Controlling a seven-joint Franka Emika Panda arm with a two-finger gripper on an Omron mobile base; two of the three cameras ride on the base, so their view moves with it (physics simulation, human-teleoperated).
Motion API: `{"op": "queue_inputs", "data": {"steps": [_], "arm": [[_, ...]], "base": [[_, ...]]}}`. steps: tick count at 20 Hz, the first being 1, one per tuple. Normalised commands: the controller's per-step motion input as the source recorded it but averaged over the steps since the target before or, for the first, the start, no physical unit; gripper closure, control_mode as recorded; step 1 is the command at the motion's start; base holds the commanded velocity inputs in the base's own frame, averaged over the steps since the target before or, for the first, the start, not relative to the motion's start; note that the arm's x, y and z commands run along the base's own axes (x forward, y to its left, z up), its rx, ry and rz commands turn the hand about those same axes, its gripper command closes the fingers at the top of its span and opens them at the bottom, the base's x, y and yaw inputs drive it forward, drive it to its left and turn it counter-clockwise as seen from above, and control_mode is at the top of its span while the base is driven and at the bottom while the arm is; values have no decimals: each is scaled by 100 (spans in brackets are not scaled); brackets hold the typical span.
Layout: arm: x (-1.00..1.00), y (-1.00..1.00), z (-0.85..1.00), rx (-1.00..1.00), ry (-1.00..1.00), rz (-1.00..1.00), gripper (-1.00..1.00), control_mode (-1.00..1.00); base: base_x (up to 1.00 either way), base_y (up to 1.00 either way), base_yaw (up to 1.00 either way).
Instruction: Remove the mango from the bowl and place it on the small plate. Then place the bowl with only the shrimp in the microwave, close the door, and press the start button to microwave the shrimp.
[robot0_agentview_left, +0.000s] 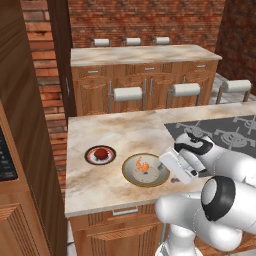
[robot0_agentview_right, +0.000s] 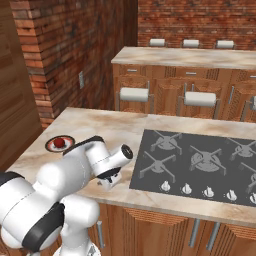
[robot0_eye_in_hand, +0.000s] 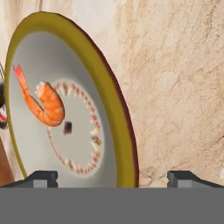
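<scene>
One curled orange shrimp (robot0_eye_in_hand: 47, 105) in round gold-rimmed bowl (robot0_eye_in_hand: 114, 109); marble counter (robot0_agentview_left: 115, 132).

The bench (robot0_agentview_left: 100, 185) looks like smooth beige marble with brown veining, set on carved wooden cabinets (robot0_agentview_left: 120, 232). The bowl (robot0_eye_in_hand: 118, 113) seems glazed ceramic, matt grey inside with a glossy olive-gold rim, and the shrimp (robot0_eye_in_hand: 46, 103) is shiny orange. Rough red brick walls (robot0_agentview_right: 65, 45) stand behind a matt dark-grey hob (robot0_agentview_right: 200, 160).

Even, soft, shadowless rendered light
</scene>
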Motion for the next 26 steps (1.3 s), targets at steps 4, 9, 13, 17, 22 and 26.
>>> {"op": "queue_inputs", "data": {"steps": [4, 9, 13, 17, 22, 26], "arm": [[1, 24, -22, 0, 0, 0, -100, -100], [3, 26, -20, 0, 1, 0, 100, -100], [2, 30, -18, 0, 0, 0, 100, -100], [0, 17, -9, 0, 0, 0, 100, -100], [-2, 8, -1, 0, 0, 0, 100, -100], [-23, 0, 41, 0, -5, -2, 100, -100]], "base": [[0, 0, 0], [0, 0, 0], [0, 0, 0], [0, 0, 0], [0, 0, 0], [0, 0, 0]]}}
